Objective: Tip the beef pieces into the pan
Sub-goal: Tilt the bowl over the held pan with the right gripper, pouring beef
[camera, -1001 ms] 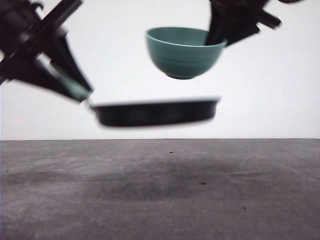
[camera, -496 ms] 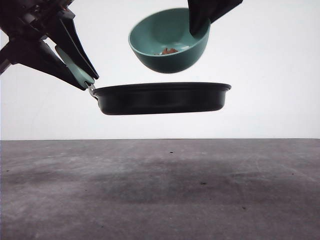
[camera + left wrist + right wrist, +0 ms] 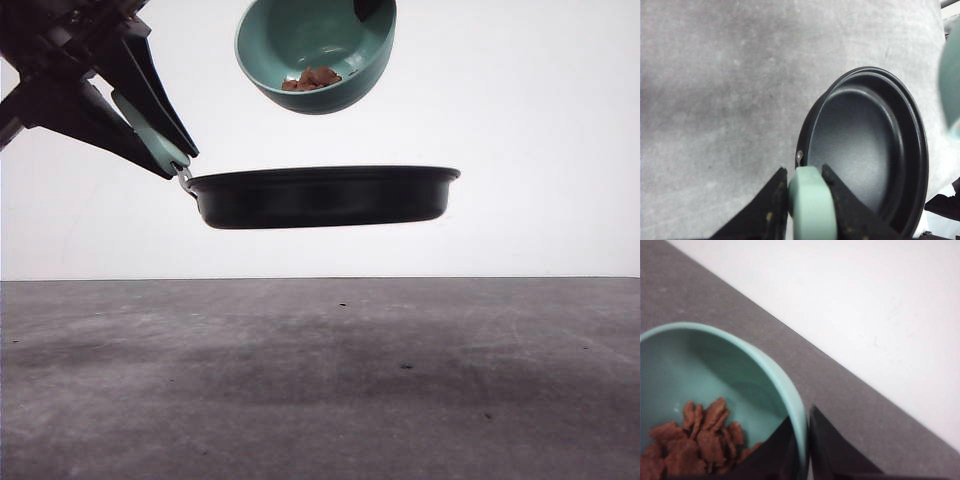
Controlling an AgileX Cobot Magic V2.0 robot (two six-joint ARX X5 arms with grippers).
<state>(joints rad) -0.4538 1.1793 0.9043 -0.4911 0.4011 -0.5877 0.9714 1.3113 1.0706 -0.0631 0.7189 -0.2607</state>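
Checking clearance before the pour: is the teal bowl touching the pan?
Apart. The front view shows white background between the tilted bowl and the rim of the pan below it.

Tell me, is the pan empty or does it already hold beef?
Empty: the pan shows bare black bottom; the beef pieces lie in the tilted bowl above.

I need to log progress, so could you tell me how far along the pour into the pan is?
Done: the left gripper holds the pan level in the air by its handle, and the right gripper has the bowl tilted above it. In hand: the tilt; the beef pieces sit near the bowl's lower rim. Left: the pour itself, as the pan's inside looks bare in the left wrist view.
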